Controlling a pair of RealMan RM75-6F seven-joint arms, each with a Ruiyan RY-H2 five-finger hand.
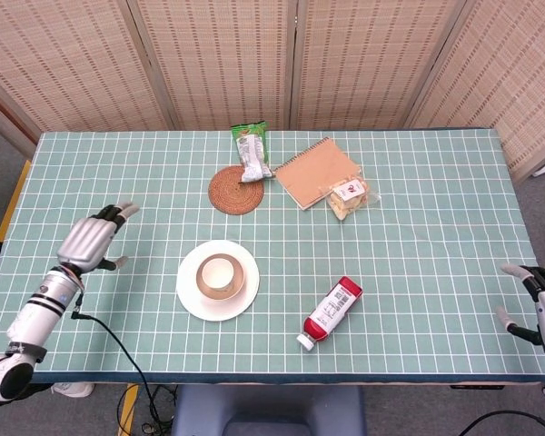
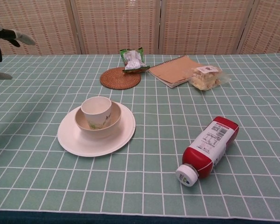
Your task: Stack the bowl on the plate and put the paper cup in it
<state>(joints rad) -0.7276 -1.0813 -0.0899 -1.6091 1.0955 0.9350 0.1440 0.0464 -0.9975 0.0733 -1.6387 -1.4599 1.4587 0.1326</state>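
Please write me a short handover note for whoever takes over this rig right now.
Left hand: holds nothing, fingers spread, above the table's left side, well clear of the plate.
Right hand: holds nothing, fingers apart, at the table's right edge.
Plate: near the front, left of centre, with the bowl stacked on it and the paper cup standing upright in the bowl.
Done: both the stacking and the cup placement look complete.
Left: nothing apparent; perhaps just park the arms.
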